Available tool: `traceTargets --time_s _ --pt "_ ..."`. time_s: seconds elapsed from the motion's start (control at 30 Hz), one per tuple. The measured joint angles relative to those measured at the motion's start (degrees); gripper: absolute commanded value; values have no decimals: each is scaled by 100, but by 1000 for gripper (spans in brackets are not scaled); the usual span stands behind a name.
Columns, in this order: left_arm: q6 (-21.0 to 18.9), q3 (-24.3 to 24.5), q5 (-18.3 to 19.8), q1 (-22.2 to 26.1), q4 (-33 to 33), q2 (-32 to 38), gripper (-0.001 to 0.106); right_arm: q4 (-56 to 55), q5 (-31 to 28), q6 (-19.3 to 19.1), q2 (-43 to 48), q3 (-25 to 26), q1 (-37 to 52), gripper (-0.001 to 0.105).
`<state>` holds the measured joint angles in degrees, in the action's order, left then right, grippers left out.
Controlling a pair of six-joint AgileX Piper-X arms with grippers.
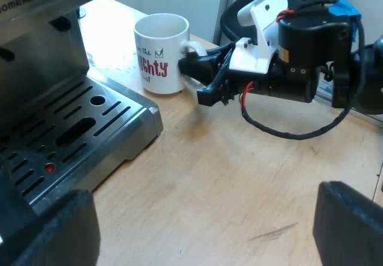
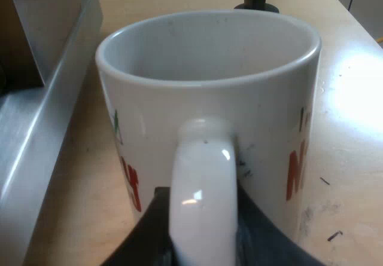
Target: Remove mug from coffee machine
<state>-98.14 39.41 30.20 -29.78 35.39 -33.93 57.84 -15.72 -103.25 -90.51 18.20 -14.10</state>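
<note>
The mug (image 1: pixel 160 54) on the table (image 1: pixel 227 176), gripped at its handle (image 2: pixel 200 176).
The tray (image 1: pixel 128 122) ends in a metal edge; bare table lies open beside it. The left gripper (image 1: pixel 202 227): jaws wide apart, empty, over that table. The mug stands upright near the tray's corner, apart from it. The right gripper (image 2: pixel 202 236): jaws closed on the handle, a finger each side.

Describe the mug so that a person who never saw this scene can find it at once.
Start at the espresso machine and its metal drip tray. Beside it, on the wooden table, stands a mug. It is white with red lettering, and the right hand grips its handle.
</note>
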Motion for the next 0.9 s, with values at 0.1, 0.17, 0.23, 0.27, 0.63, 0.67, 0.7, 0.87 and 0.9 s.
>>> traceTargets --time_s 0.1,0.17,0.23,0.27,0.63,0.67,0.7,0.87,0.9 --pt "0 0 0 0 0 0 87 55 0 0 -96 -3 0 0" --pt "0 0 0 0 0 0 87 117 0 0 -153 -3 0 0" --pt "0 0 0 0 0 0 87 150 0 -6 -180 -3 0 3" --pt "0 0 0 0 0 0 87 147 0 -6 -180 -3 0 6" --pt "0 0 0 -9 0 0 87 -647 269 321 -180 20 0 47" --pt "0 0 0 -9 0 0 87 -661 269 316 -180 20 -10 47" --pt "0 0 0 -9 0 0 87 -661 269 327 -180 20 -18 47" --pt "0 0 0 -9 0 0 87 -1184 269 358 92 20 -208 47" --pt "0 0 0 -9 0 0 87 -1276 269 360 134 20 -230 47"
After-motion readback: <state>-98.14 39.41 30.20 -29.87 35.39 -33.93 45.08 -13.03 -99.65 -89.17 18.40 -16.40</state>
